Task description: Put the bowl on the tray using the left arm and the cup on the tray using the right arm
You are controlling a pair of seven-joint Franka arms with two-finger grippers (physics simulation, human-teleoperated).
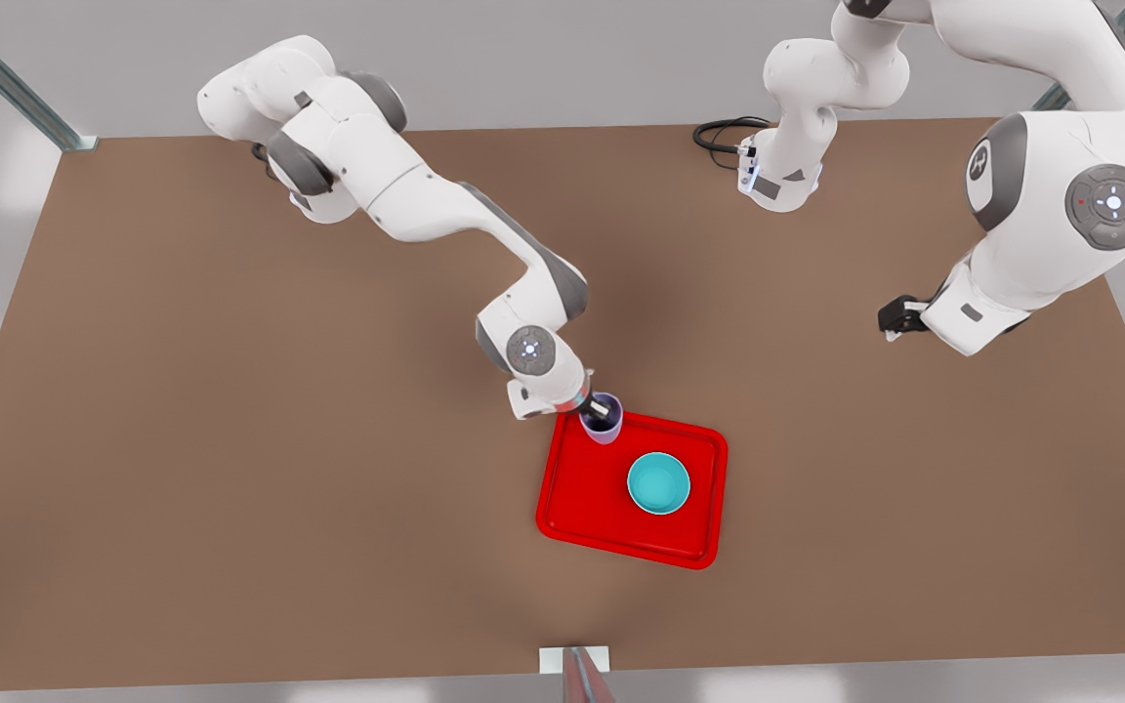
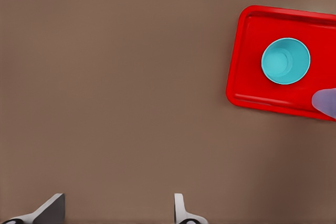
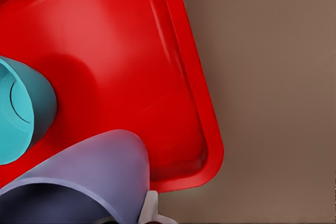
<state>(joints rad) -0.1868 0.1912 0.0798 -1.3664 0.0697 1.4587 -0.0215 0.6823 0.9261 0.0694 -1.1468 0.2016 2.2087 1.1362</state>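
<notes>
Right now your right gripper (image 1: 603, 409) sits at the tray's far corner on the front view's left, with its fingers closed on the rim of the cup (image 1: 604, 422); one finger reaches down inside the cup and the right wrist view shows a pale fingertip (image 3: 149, 208) pressed against the cup's outer wall. You can see the cup (image 3: 89, 179) there over the red floor of the tray (image 3: 131, 51), just inside the raised rim near a rounded corner; whether its base touches the tray you cannot tell. The bowl (image 1: 659, 483) stands upright on the tray (image 1: 582, 498), toward the side on the front view's right, near the cup but apart from it.

Your left gripper (image 1: 893, 320) hangs above bare table (image 1: 230, 439), well away from the tray on the front view's right, and its arm waits. In the left wrist view its two fingertips (image 2: 50, 209) stand wide apart with nothing between them, and beyond them you see the bowl (image 2: 285, 61) on the tray (image 2: 247, 77) with an edge of the cup (image 2: 326, 102) at the tray's rim.
</notes>
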